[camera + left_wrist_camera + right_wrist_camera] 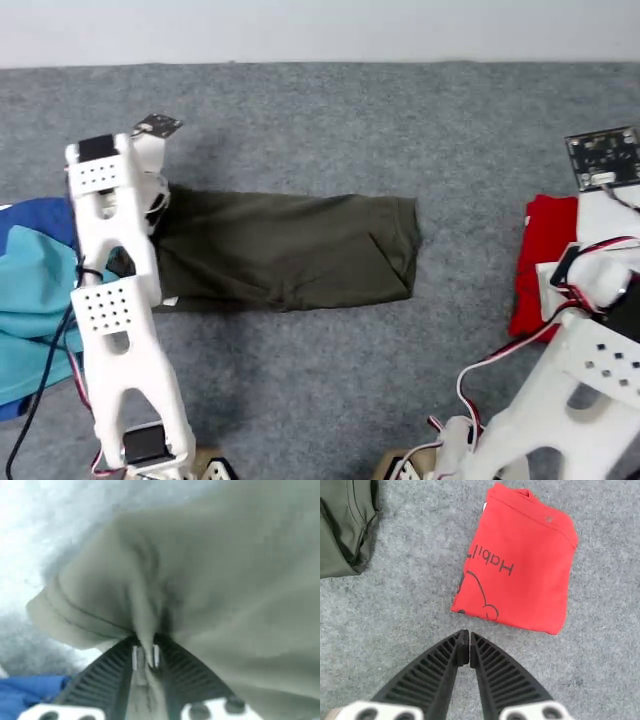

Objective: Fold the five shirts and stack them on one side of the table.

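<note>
A dark olive shirt (pixel 290 250) lies folded into a long strip across the middle of the grey table. My left gripper (pixel 145 656) is shut on a pinch of the olive shirt (pixel 210 580) at its left end, under the left arm (pixel 110 250) in the high view. A folded red shirt (pixel 520 565) lies at the right side of the table (pixel 545 265). My right gripper (pixel 466 647) hangs shut above bare carpet just in front of the red shirt, holding nothing. The olive shirt's other end (pixel 345 525) shows in the right wrist view.
A teal shirt (pixel 35 300) and a blue shirt (pixel 35 225) lie heaped at the table's left edge, beside the left arm. The right arm's body (pixel 590 350) covers part of the red shirt. Grey carpet (pixel 330 380) covers the table.
</note>
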Tool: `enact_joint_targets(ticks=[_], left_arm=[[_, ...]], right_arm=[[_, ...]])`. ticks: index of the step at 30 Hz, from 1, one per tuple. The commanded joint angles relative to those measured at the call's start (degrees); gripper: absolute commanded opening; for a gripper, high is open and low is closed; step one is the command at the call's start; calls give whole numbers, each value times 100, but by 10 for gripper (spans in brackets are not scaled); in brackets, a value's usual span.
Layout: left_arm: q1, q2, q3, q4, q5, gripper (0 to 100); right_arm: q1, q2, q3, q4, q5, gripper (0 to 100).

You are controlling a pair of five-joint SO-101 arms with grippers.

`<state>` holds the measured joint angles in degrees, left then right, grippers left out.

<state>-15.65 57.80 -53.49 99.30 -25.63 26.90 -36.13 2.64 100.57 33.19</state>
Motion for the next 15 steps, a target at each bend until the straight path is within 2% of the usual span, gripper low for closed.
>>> enact_joint_targets(ticks=[1,6,15], left_arm=[[448,-1108,523,132,176,14],[1073,-2259,1508,123,185,14],[2444,-3481,2132,123,985,14]], right_arm=[[75,-163,-35,215,53,13],[66,-163,-35,215,53,13],[57,-163,-26,215,53,14]])
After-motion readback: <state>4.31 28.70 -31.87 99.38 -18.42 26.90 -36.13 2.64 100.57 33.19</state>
